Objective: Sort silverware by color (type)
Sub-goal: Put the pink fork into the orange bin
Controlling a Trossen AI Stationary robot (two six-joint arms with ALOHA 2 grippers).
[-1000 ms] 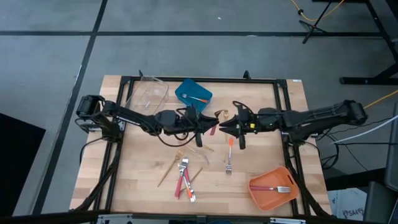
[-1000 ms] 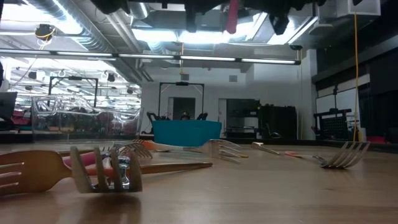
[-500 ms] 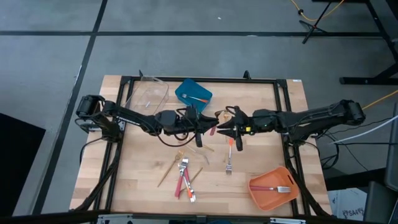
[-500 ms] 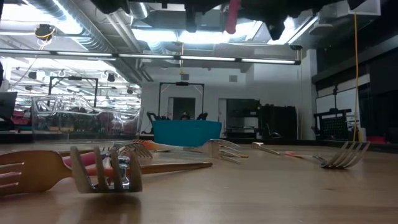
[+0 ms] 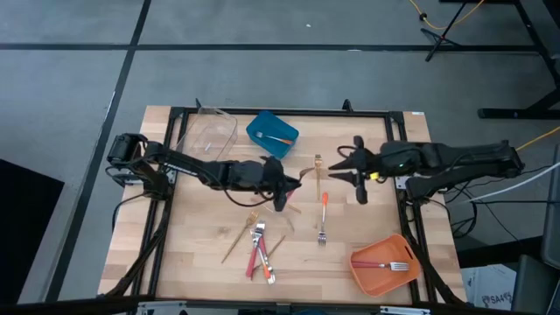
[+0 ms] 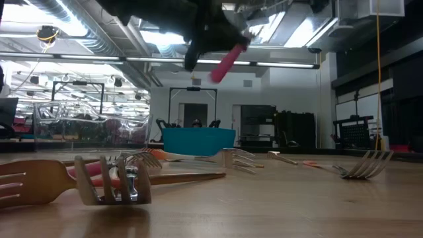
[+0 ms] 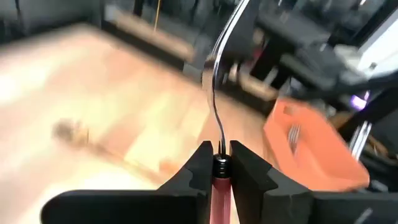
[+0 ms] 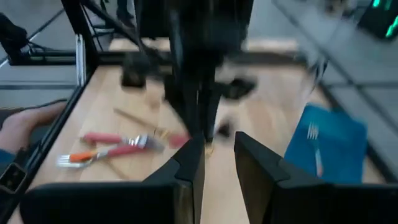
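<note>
**Pink-handled fork held aloft at mid-table as the right arm backs off**

At the far left of the table (image 5: 201, 254) sits the clear bin (image 5: 208, 133); what is in it cannot be made out. Just to its right, the blue bin (image 5: 272, 131) holds 1 orange-handled utensil (image 5: 282, 139). At the near right corner, the orange bin (image 5: 382, 263) holds 1 silver fork (image 5: 399, 266).

Loose silverware lies between the bins: a cluster of gold and red-handled pieces (image 5: 257, 245) near the front edge, an orange-handled fork (image 5: 322, 215) to their right, and a gold utensil (image 5: 318, 164) just beyond it, toward the far side.

The left gripper (image 7: 219, 163) hangs over the table's middle, fingers clamped on a pink-handled fork (image 7: 217, 93) at the neck where handle meets metal; the low view shows the handle tilted in the air above the table. The right gripper (image 8: 217, 152) hovers right of centre, its fingers slightly apart with nothing between them.

A second ago the 2 grippers met nose to nose at the centre, the right one reaching in over the orange-handled fork. Now the right gripper has drawn back toward its own side, and the left has sunk lower, the pink handle tipping from upright to slanted.
</note>
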